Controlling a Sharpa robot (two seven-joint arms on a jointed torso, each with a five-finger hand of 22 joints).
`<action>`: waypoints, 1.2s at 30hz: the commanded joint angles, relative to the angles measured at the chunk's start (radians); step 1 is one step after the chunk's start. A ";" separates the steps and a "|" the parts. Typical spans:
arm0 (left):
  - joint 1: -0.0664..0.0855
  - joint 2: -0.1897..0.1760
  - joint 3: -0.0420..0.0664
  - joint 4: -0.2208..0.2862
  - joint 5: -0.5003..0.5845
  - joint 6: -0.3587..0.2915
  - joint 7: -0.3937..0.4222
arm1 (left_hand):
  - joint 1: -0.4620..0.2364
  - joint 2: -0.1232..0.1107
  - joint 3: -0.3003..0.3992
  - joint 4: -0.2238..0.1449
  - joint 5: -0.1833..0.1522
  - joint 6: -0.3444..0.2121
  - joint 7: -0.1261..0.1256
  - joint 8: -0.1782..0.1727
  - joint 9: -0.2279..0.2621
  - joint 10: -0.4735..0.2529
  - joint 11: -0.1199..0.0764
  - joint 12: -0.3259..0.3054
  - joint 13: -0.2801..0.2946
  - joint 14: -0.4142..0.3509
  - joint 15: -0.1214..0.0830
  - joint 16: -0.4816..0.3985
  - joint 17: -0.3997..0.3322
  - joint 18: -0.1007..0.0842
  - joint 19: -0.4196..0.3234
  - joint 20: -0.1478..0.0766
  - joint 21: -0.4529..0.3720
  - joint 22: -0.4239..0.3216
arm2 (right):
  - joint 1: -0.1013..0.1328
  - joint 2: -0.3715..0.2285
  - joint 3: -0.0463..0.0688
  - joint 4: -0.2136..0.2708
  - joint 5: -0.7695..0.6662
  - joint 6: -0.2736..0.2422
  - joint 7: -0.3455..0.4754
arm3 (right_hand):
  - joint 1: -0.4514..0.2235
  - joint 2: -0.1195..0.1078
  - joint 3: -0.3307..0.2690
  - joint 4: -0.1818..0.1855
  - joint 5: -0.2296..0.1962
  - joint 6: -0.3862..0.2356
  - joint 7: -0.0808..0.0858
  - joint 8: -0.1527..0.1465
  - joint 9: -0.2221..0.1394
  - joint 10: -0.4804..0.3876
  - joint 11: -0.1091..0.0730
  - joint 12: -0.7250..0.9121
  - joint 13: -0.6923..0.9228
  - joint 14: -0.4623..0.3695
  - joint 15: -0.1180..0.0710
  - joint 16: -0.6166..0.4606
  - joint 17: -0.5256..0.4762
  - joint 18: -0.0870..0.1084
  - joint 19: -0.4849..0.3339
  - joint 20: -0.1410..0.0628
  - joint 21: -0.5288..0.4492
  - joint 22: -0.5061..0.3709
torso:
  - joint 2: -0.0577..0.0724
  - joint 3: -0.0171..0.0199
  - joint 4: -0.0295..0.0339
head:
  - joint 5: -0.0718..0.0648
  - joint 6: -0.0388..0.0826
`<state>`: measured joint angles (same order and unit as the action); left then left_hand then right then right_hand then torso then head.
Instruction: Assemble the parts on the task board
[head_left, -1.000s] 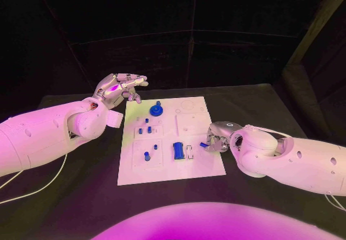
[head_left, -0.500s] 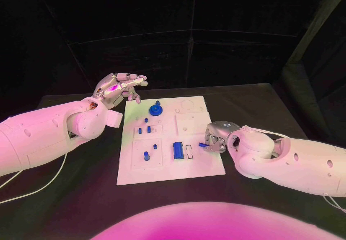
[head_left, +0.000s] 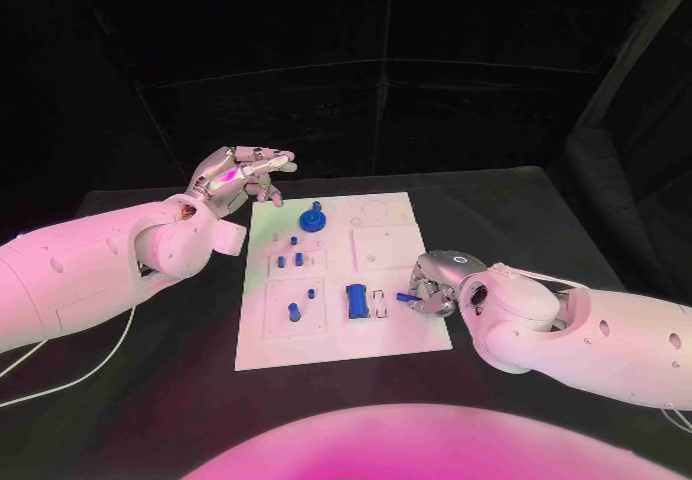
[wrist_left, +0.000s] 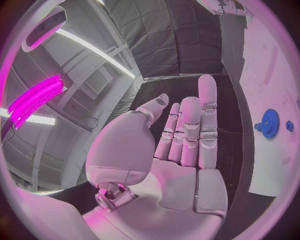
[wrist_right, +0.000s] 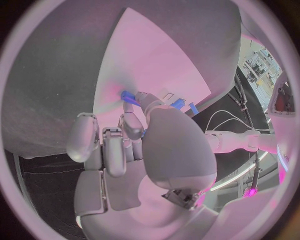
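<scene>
Right hand (head_left: 433, 285) pinches a small blue part (head_left: 408, 296) over the board's (head_left: 339, 345) right edge, left hand (head_left: 235, 175) open, idle at far-left corner; thin pinch, part may slip or tilt.

We can read no text, label, brand name, number or sign anywhere in these views. The task board (head_left: 340, 281) carries only faint outlines and recesses on its white face, and none of them forms a letter or figure that we can make out. The blue parts standing on the task board bear no markings that we can read either.
</scene>
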<state>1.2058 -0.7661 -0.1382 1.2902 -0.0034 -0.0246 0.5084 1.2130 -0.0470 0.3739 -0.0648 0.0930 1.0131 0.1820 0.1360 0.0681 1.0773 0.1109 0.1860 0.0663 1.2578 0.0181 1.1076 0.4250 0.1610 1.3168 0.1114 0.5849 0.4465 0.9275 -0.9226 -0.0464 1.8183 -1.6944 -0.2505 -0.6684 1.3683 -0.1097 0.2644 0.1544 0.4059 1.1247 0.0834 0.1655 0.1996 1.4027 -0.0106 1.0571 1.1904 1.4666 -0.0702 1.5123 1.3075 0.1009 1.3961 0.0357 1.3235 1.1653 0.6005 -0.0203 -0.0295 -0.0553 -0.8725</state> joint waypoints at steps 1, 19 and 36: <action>0.001 0.002 0.001 0.000 0.005 0.009 0.003 | 0.005 0.007 -0.006 0.002 0.005 -0.007 0.000 0.004 0.000 -0.009 0.000 0.006 0.001 -0.006 0.001 -0.002 -0.002 0.020 -0.005 0.002 -0.005 -0.002 | -0.006 -0.006 -0.005 0.018 0.054 -0.048 0.008 | -0.014 -0.004 0.010 0.001 0.006 0.021 -0.013 0.003 0.002 0.008 0.000 0.005 0.004 0.087 -0.006 0.004 0.179 -0.017 0.010 0.000 0.007 0.003 | 0.000 -0.0007 -0.0007 | -0.001 0.000; 0.001 0.001 0.001 0.001 0.005 0.008 0.002 | 0.005 0.007 -0.006 0.002 0.005 -0.007 0.000 0.004 0.000 -0.009 0.000 0.006 0.001 -0.006 0.001 -0.002 -0.002 0.020 -0.005 0.002 -0.005 -0.002 | -0.005 -0.011 -0.005 0.046 0.225 -0.155 0.021 | -0.064 -0.020 0.012 0.018 0.020 0.027 -0.014 -0.004 0.008 0.017 -0.002 0.015 0.016 0.088 -0.008 0.008 0.185 -0.018 0.011 -0.003 0.011 0.007 | 0.000 -0.0020 0.0003 | 0.001 0.000; 0.001 0.005 0.001 -0.002 0.005 0.013 -0.001 | 0.005 0.007 -0.006 0.002 0.005 -0.007 0.000 0.004 0.000 -0.009 0.000 0.006 0.001 -0.006 0.001 -0.002 -0.002 0.020 -0.005 0.002 -0.005 -0.002 | -0.005 0.034 -0.004 0.013 0.312 -0.189 0.030 | -0.131 -0.026 -0.025 0.046 0.093 0.033 -0.014 -0.013 0.016 0.026 -0.001 0.030 0.035 0.090 -0.007 0.015 0.195 -0.018 0.013 -0.004 0.015 0.012 | 0.000 -0.0004 0.0019 | 0.003 0.000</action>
<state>1.2057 -0.7619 -0.1382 1.2886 -0.0034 -0.0239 0.5058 1.2130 -0.0470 0.3739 -0.0648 0.0930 1.0131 0.1820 0.1361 0.0681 1.0773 0.1109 0.1860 0.0663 1.2578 0.0182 1.1076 0.4252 0.1610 1.3168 0.1114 0.5849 0.4460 0.9210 -0.8914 -0.0512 1.8321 -1.4146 -0.4122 -0.6482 1.2508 -0.1356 0.2452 0.1990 0.4955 1.1569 0.0639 0.1587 0.2157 1.4222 -0.0088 1.0841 1.2245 1.4650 -0.0718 1.5219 1.3073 0.1008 1.3996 0.0321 1.3322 1.1769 0.6012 -0.0211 -0.0286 -0.0538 -0.8725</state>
